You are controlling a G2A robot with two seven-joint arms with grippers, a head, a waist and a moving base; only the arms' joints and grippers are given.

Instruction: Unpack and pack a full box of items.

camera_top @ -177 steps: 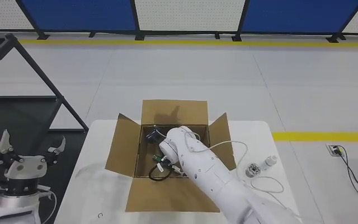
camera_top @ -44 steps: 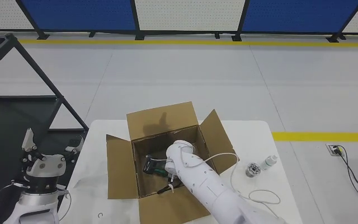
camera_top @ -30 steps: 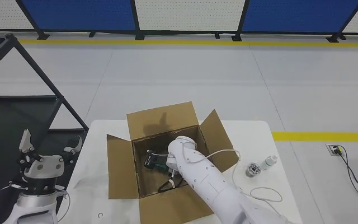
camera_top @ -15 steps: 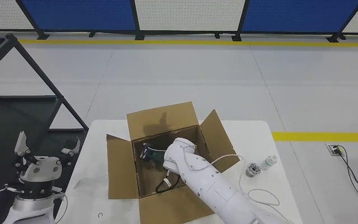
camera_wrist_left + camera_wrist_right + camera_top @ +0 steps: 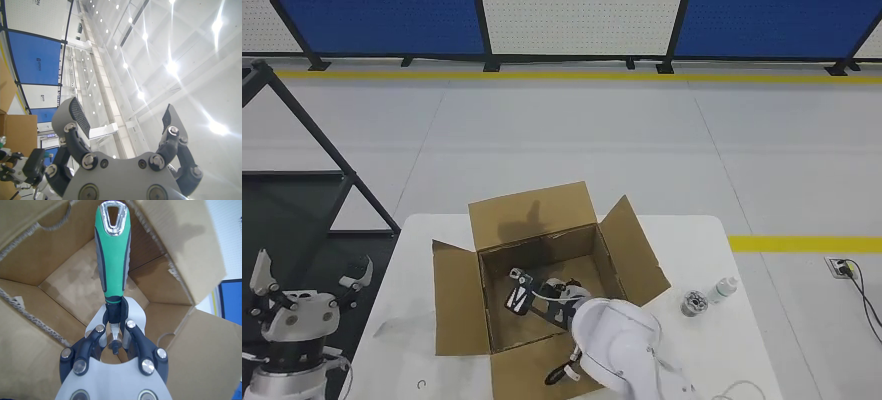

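An open cardboard box (image 5: 457,300) stands in the middle of the white table (image 5: 692,240), flaps spread. My right gripper (image 5: 547,295) hangs over the box's inside, shut on the dark neck of a green-handled tool (image 5: 112,256). The handle points away from the right gripper (image 5: 114,315) toward the bare box floor (image 5: 75,279). Off the table's left edge, my left gripper (image 5: 302,295) is open with nothing between its fingers. In its own view the left gripper (image 5: 122,109) points up at the ceiling.
A small bottle (image 5: 726,288) and a round item (image 5: 694,302) lie on the table right of the box. A black metal frame (image 5: 302,120) stands at the far left. A box flap (image 5: 19,128) shows beside the left gripper.
The box turned slightly early on. My right arm has drawn back toward the near side with the green-handled tool in its grip. The left gripper drifted left and nearer.
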